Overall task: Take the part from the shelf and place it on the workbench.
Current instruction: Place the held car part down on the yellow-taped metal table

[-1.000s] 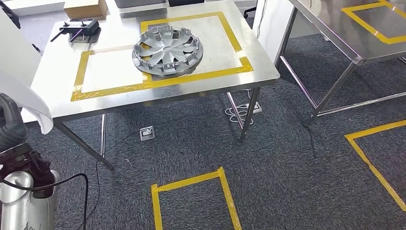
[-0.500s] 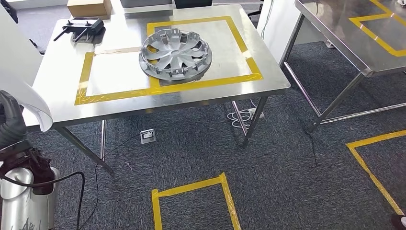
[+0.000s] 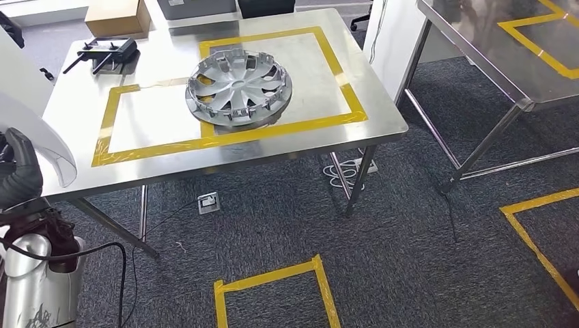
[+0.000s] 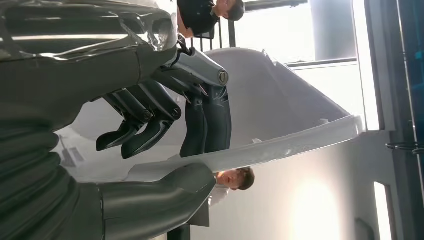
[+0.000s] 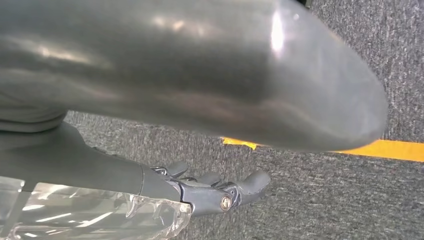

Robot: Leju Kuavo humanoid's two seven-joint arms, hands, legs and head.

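The part is a curved white plastic panel point(image 3: 35, 126) at the far left of the head view, level with the near left corner of the steel workbench point(image 3: 68, 113). My left hand point(image 3: 19, 179) holds it from below. In the left wrist view the thumb and the dark fingers point(image 4: 145, 125) clamp the rim of the white panel point(image 4: 280, 100). My right hand point(image 5: 210, 192) hangs over the grey carpet with its fingers stretched out and nothing in it.
A silver hubcap point(image 3: 239, 87) lies on the workbench across two yellow-taped rectangles; the left one point(image 3: 147, 113) is bare. A black controller point(image 3: 101, 51) and a cardboard box point(image 3: 117, 15) sit at the back. A second steel table point(image 3: 491, 48) stands to the right. Yellow tape point(image 3: 273, 283) marks the floor.
The whole picture has shifted, first right and then back left, so the camera has moved. The white panel stays in my left hand.
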